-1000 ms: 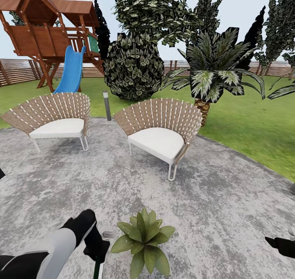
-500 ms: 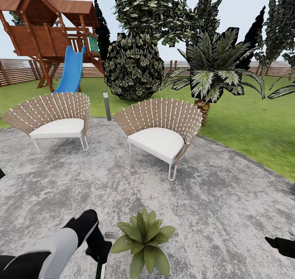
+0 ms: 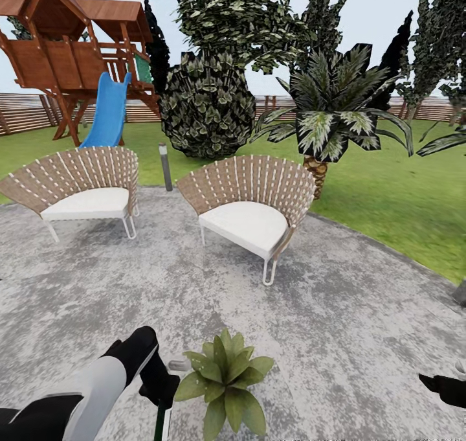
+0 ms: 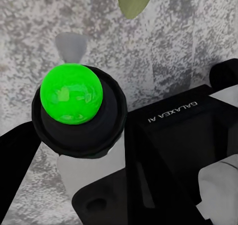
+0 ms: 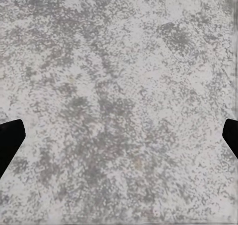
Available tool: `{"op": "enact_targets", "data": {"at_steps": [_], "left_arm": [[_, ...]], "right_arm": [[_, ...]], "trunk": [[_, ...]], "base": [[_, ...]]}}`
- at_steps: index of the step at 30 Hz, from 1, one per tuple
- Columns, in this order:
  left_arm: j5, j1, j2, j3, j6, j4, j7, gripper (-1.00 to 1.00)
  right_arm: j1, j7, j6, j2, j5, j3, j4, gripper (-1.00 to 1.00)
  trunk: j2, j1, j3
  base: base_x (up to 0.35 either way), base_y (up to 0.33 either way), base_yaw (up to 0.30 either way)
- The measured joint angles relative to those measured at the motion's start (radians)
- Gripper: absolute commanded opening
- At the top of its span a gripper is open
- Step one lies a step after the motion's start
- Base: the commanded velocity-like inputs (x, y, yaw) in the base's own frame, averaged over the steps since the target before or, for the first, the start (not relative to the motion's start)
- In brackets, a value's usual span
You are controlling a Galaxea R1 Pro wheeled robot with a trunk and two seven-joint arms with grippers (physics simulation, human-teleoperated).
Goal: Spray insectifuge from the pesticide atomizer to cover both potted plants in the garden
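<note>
2 fan-backed wicker chairs, one (image 3: 86, 185) to the left and one (image 3: 249, 198) nearer the middle, with white cushions and thin wire legs stand on the round patio (image 3: 349, 311) of mottled grey stone, lawn (image 3: 401, 201) and a slatted fence (image 3: 26, 112) behind. 1 potted plant (image 3: 224, 379), a rosette of broad, pointed light-green leaves, sits low on the paving. Just beside it, the left gripper (image 3: 160, 389) clamps the pesticide atomizer (image 4: 74, 111), whose dark rounded body carries a glossy green ball and a pale grey head aimed toward the leaves. The right gripper (image 5: 119, 136) hangs over bare stone, black fingertips (image 5: 10, 136) spread wide.
</note>
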Motion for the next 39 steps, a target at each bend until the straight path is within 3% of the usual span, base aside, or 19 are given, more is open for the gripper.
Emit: {"op": "enact_targets", "data": {"at_steps": [10, 17, 29, 39], "left_arm": [[0.001, 0.0, 0.001, -0.018, 0.001, 0.002, 0.001, -1.0], [0.001, 0.004, 0.003, -0.021, 0.001, 0.007, 0.001, -1.0], [0.001, 0.013, 0.032, -0.023, 0.001, 0.017, 0.005, -1.0], [0.0, 0.014, 0.035, -0.026, 0.0, 0.052, 0.006, -1.0]], "right_arm": [[-0.001, 0.0, 0.0, 0.0, 0.0, 0.0, 0.0, 1.0], [0.0, 0.0, 0.0, 0.0, 0.0, 0.0, 0.0, 1.0], [0.0, 0.0, 0.0, 0.0, 0.0, 0.0, 0.0, 1.0], [0.0, 0.0, 0.0, 0.0, 0.0, 0.0, 0.0, 1.0]], "trunk": [[0.0, 0.0, 0.0], [-0.049, 0.027, -0.022], [-0.049, 0.027, -0.022], [-0.049, 0.027, -0.022]], "base": [[0.0, 0.0, -0.049], [0.0, 0.0, 0.0], [0.0, 0.0, 0.0], [0.0, 0.0, 0.0]]}}
